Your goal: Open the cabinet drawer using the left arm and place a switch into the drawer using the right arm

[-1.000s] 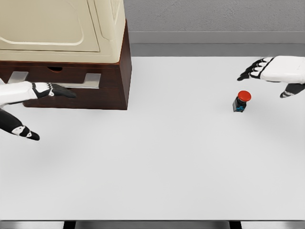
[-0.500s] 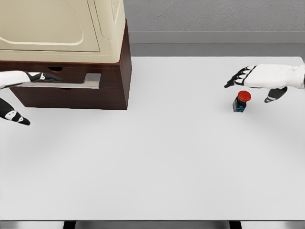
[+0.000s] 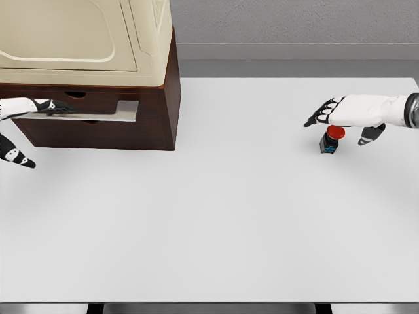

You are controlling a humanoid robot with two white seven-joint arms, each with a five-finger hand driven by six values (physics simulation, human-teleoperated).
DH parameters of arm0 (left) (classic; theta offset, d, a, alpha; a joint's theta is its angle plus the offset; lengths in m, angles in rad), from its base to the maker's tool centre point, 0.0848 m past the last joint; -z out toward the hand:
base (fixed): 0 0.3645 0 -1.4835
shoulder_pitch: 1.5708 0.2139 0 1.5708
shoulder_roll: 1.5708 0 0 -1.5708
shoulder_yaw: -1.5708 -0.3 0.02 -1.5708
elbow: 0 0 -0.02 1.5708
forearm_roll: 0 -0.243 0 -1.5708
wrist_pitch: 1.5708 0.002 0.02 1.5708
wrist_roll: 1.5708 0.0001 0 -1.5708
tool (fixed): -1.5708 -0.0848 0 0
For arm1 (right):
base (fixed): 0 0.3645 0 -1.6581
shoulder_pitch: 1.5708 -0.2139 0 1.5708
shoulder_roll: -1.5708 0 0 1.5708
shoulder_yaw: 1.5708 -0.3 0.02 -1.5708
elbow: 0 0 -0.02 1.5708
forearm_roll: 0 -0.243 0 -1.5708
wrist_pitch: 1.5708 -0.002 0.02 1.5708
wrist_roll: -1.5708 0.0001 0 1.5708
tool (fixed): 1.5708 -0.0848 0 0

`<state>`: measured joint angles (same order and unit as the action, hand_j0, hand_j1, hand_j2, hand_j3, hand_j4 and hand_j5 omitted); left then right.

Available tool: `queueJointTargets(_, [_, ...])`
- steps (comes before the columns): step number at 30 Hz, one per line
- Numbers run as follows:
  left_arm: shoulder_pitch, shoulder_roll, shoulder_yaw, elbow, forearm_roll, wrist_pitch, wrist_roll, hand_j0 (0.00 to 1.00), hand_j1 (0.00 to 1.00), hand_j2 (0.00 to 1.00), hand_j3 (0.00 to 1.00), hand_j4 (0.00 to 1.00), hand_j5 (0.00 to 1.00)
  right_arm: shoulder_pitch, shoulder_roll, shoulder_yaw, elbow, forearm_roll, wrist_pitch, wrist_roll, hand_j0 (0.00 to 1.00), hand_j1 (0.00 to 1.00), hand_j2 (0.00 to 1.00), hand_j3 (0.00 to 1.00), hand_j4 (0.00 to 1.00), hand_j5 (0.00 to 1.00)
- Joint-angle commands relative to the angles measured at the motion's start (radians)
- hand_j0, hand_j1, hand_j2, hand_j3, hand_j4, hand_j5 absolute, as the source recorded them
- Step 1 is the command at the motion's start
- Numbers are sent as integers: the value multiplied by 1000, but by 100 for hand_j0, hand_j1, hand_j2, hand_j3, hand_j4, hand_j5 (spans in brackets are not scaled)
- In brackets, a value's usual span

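A plain white tabletop (image 3: 216, 222) fills the near ground. Farther back on it, well to the right of the cabinet, stands the small switch (image 3: 330, 140), a black body with a blue patch and a round red push-button cap, upright on the table. The white right hand (image 3: 346, 115) hovers directly over the switch, fingers spread and pointing toward the cabinet, thumb hanging down just beside the red cap; it grips nothing. At the far left stands the dark brown wooden cabinet (image 3: 157, 118) with a cream panelled upper part. Its drawer (image 3: 98, 115), with a pale grey bar handle across the front, sits flush with the cabinet front. The white left hand (image 3: 29, 114) lies at the left end of that handle, black-tipped fingers extended along it, thumb spread well below, not closed around it.
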<state>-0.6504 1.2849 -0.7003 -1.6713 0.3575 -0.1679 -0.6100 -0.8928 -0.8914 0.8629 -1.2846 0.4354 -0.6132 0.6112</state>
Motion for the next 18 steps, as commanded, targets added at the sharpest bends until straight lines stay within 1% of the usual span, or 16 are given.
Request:
queueJointTargets(1, [0, -12, -16, 4, -12, 1, -1, 100, 100, 100, 100, 100, 100, 0, 0, -1, 7, -1, 2, 0, 100, 100, 100, 100, 100, 100])
queueJointTargets(9, [2, -19, -45, 4, -14, -4, -1, 100, 100, 100, 100, 100, 100, 6, 2, -1, 13, 5, 2, 0, 100, 100, 100, 100, 100, 100])
queueJointTargets(11, [3, -18, -47, 4, -14, -7, -1, 100, 100, 100, 100, 100, 100, 6, 11, -1, 30, 6, 2, 0, 100, 100, 100, 100, 100, 100])
queueJointTargets(14, [2, -16, -59, 1, -14, -13, -1, 100, 100, 100, 100, 100, 100, 6, 14, -1, 31, 6, 2, 0, 100, 100, 100, 100, 100, 100])
queueJointTargets(18, [-2, -10, -71, -2, -12, -27, -1, 100, 100, 100, 100, 100, 100, 6, 16, 19, 31, 8, 2, 0, 100, 100, 100, 100, 100, 100])
